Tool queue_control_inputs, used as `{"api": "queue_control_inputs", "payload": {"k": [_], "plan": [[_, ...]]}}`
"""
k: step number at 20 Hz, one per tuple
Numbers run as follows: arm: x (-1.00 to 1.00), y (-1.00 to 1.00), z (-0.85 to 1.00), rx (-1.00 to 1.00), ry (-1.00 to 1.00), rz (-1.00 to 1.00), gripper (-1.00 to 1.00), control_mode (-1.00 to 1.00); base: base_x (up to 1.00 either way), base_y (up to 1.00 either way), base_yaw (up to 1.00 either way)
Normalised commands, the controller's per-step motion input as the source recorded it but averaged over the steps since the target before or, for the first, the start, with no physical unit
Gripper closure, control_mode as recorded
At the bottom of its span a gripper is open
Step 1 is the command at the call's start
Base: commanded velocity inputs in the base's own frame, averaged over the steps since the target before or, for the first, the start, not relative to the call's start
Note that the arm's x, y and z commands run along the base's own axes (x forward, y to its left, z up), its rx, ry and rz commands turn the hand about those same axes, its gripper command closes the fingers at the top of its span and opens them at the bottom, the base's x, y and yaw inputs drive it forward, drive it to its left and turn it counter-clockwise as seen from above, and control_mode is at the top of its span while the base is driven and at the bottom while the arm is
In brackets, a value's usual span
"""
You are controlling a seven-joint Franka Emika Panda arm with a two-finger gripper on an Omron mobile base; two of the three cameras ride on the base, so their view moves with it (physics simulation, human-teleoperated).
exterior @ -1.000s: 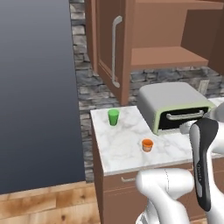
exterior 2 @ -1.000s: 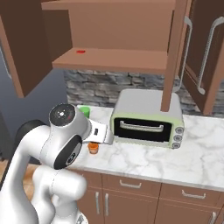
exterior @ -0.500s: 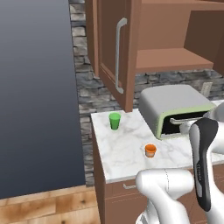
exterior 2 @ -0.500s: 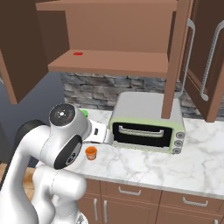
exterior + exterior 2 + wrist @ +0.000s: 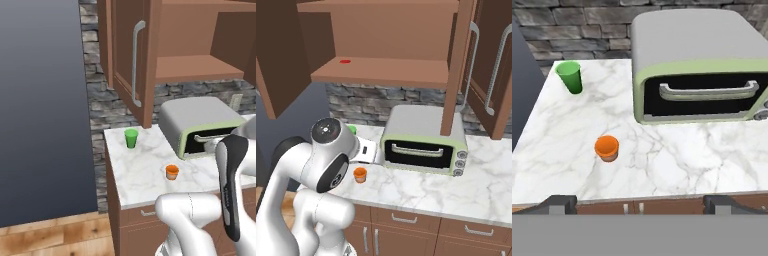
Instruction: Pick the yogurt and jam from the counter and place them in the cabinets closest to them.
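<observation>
Worktop of white grey-veined marble point(image 5: 677, 165) carries three things: a small orange cup-shaped container point(image 5: 607, 148) near the front edge, a taller green cup-shaped container point(image 5: 570, 76) close to the back-left corner, and a pale green toaster oven with a grey top and dark glass door point(image 5: 697, 70) occupying the back of the worktop to the right. Orange container point(image 5: 172, 172) and green container point(image 5: 131, 138) stand upright and well apart; neither touches the oven. Labels unreadable, so which one is yogurt and which jam cannot be told. Two-finger gripper point(image 5: 640, 204) hangs back at the front edge of the worktop, jaws spread wide with nothing between them, dark fingertips point(image 5: 559, 202) apart at either side of the hand view; it touches neither container. Orange container sits ahead of the gripper, somewhat left of its centre line. Reddish-brown wooden wall cabinets point(image 5: 381, 75) stand open above the worktop, doors swung out, long curved grey bar handle point(image 5: 135, 62) on the left door. Plain wooden shelf point(image 5: 195, 67) lies directly above the oven; a small red flat object point(image 5: 345, 61) rests near the shelf's left end in the right base view. Grey stone-block wall point(image 5: 100, 105) runs behind the worktop
</observation>
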Motion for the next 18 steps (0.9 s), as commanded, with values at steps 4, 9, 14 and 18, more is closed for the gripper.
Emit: {"api": "queue_control_inputs", "payload": {"k": [4,9,14,18], "plan": [[0.0,0.23,-0.2,-0.03,0.0,0.0,-1.0,-1.0,0.0,0.0,0.0],[0.0,0.23,-0.24,-0.01,0.0,0.0,-1.0,-1.0,0.0,0.0,0.0],[0.0,0.14,-0.27,0.0,0.0,0.0,-1.0,-1.0,0.0,0.0,0.0],[0.0,0.14,-0.36,0.0,0.0,0.0,-1.0,-1.0,0.0,0.0,0.0]]}}
